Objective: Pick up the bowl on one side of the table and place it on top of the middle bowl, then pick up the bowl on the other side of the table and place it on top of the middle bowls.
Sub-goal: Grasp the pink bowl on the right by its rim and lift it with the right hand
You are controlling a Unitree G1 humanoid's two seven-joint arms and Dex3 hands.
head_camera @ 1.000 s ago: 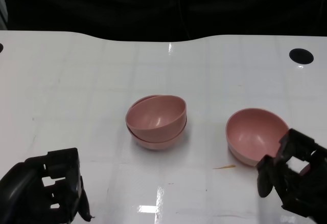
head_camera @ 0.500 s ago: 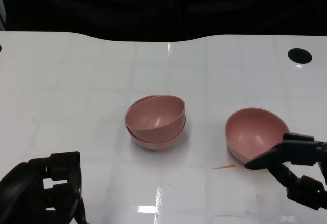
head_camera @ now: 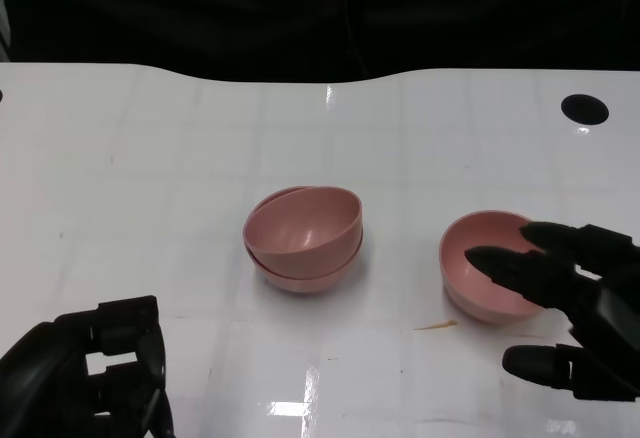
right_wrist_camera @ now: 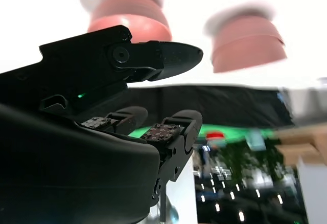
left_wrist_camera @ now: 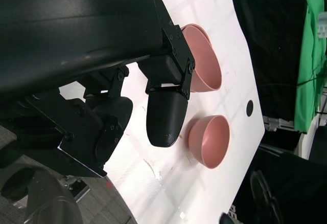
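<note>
Two pink bowls (head_camera: 304, 237) sit stacked in the middle of the white table (head_camera: 150, 168), the upper one tilted. A single pink bowl (head_camera: 488, 263) stands to their right. My right hand (head_camera: 565, 303) is at the lower right, fingers spread, with fingertips over that bowl's near rim and the thumb apart below; it holds nothing. My left hand (head_camera: 85, 373) lies at the lower left with fingers curled in, holding nothing. The left wrist view shows the stack (left_wrist_camera: 202, 60) and the single bowl (left_wrist_camera: 208, 141) beyond my left hand (left_wrist_camera: 127, 101). The right wrist view shows both, blurred, past my right hand (right_wrist_camera: 143, 96).
A thin tan sliver (head_camera: 436, 326) lies on the table just in front of the right bowl. A black round hole (head_camera: 584, 109) marks the table's far right. The table's far edge curves against a dark background.
My right hand has uncurled its fingers and reached out over the right bowl's near rim. My left hand has barely moved. The bowls stay where they were.
</note>
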